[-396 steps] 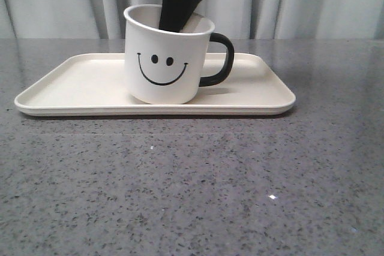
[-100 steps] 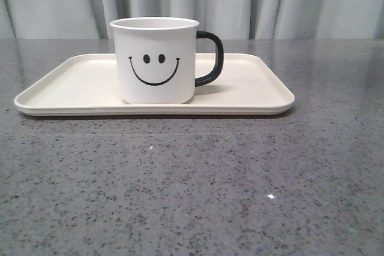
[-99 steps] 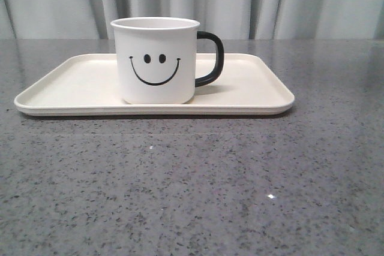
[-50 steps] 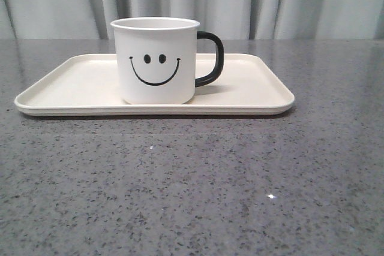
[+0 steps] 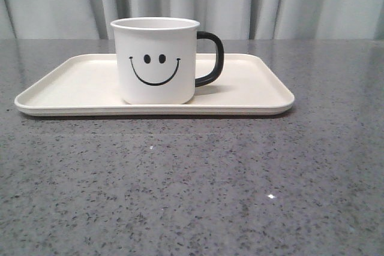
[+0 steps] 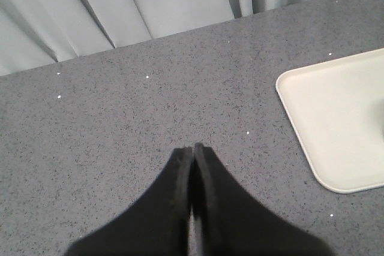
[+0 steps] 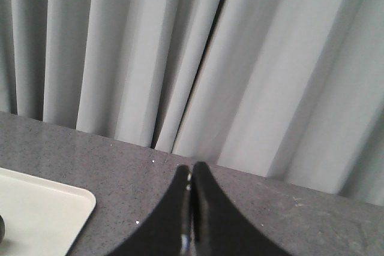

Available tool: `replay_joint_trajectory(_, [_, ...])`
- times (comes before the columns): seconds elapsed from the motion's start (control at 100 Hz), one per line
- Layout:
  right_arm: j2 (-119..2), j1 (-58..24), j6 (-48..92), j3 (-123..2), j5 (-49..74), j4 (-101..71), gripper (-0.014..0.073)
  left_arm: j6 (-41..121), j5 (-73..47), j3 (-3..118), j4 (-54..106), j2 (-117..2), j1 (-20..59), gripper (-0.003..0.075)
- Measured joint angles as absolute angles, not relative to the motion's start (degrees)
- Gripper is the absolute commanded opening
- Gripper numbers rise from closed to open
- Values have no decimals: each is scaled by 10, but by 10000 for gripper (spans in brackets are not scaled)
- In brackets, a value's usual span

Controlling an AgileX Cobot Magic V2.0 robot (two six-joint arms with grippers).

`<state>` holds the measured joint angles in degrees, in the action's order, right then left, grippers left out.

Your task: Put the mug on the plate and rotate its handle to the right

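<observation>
Nothing moved | one mug [image 5: 155, 61] on one plate [image 5: 258, 85] | left tool [image 6: 192, 150], right tool [image 7: 191, 169] clenched, empty

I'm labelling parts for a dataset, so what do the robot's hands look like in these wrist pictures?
Both look alike. The left hand and the right hand each end in two matte black fingers that are broad at the base and curve inward to narrow tips. No cables, labels or markings show on them. The arms behind them are out of view.

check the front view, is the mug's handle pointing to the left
No, the mug stands upright on the plate with its black handle sticking out on the right side of the body.
</observation>
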<state>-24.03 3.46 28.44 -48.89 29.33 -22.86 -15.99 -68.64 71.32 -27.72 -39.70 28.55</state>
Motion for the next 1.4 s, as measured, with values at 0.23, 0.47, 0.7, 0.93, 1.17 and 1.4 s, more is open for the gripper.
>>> replay_joint_trajectory(0.23, [-221, 35, 283, -456, 298, -229, -111, -161, -682, 713, -277, -397, 286, -20])
replay_joint_trajectory(0.47, [-221, 35, 283, -453, 305, -229, -111, -161, -682, 713, -269, -397, 286, -20])
replay_joint_trajectory(0.7, [-221, 35, 283, -453, 306, -229, -111, -161, -682, 713, -268, -397, 286, -20])
replay_joint_trajectory(0.93, [-221, 35, 283, -453, 306, -229, -111, -161, -682, 712, -268, -397, 286, -20])
replay_joint_trajectory(1.17, [-221, 35, 283, -453, 306, -229, -111, -163, -483, 619, -228, -344, 223, -20])
replay_joint_trajectory(1.4, [-221, 35, 283, -453, 306, -229, -111, -163, -178, 374, -183, -205, 132, -20])
